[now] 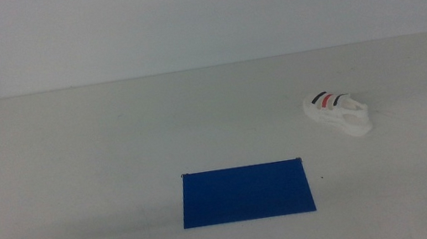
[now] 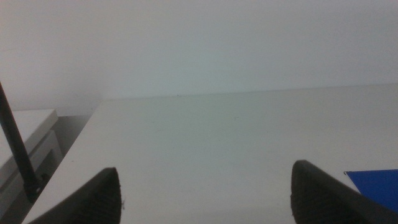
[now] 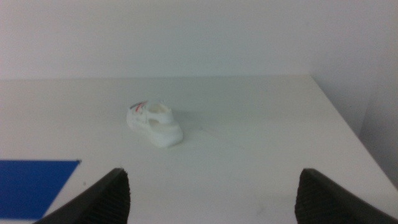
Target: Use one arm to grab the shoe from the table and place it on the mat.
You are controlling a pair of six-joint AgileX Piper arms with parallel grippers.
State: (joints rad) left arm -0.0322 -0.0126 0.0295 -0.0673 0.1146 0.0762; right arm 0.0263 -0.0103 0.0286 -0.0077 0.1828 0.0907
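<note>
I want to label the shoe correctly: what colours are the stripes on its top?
Black and red stripes on the white shoe, clearest in the middle view.

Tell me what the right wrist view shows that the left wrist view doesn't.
The right wrist view shows the shoe, lying on the table ahead of the open right pincer. The left wrist view shows the open left pincer and a white cabinet beside the table. Both show the tabletop and a corner of the blue mat.

Bare lab: white table, blank wall.
</note>
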